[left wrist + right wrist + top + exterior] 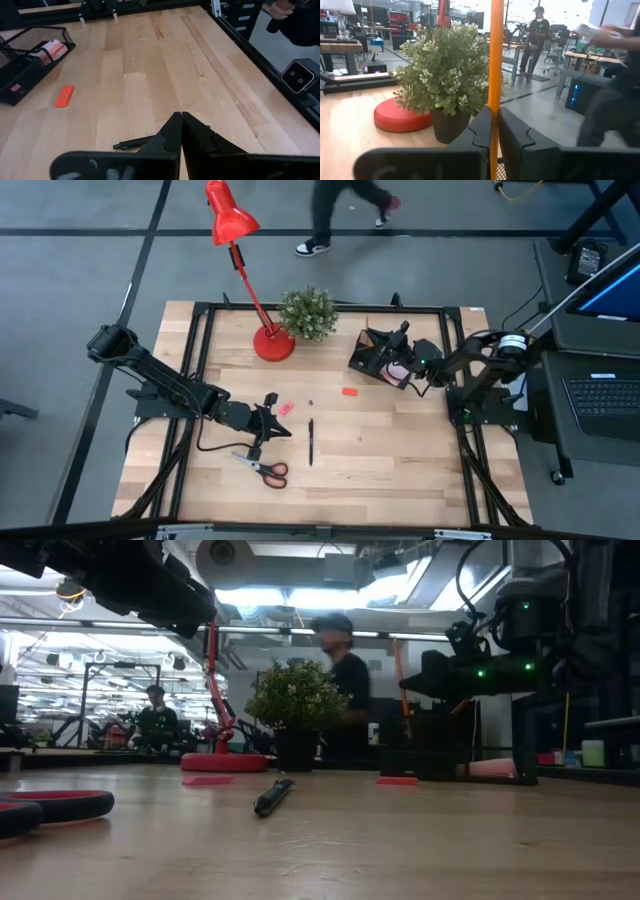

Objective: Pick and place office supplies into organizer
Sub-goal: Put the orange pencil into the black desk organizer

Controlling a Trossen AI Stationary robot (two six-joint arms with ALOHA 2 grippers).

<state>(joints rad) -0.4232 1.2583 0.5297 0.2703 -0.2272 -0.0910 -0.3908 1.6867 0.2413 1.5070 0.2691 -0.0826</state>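
The right pincer (pixel 494 132) is clamped on an orange pencil (pixel 495 75), which stands upright between the two fingers, gripped near the middle of its shaft with about as much of its length below them as above. It hovers over the black organizer (pixel 372 358), which sits near the counter's far right corner. A pencil is light, stiff and thin, so a pinch across the shaft looks secure enough; the risk I judge is that it pivots in the grip or tips out of a low-walled compartment once let go. A pink pad (pixel 52 49) lies inside the mesh organizer.

The left pincer (pixel 180 122) has its fingers together and holds nothing, hanging over the middle of the counter toward the near left. Just past it lies a thin black pen (pixel 310 442), smooth and round, likely to roll; gripping it across mid-length seems best. A red eraser (pixel 350 391) rests flat between pen and organizer, and a small pink eraser (pixel 285 409) lies just beside the left pincer: both are low and soft, needing a pinch on the side faces. Red-and-black-handled scissors (pixel 264 469) lie toward the near edge.
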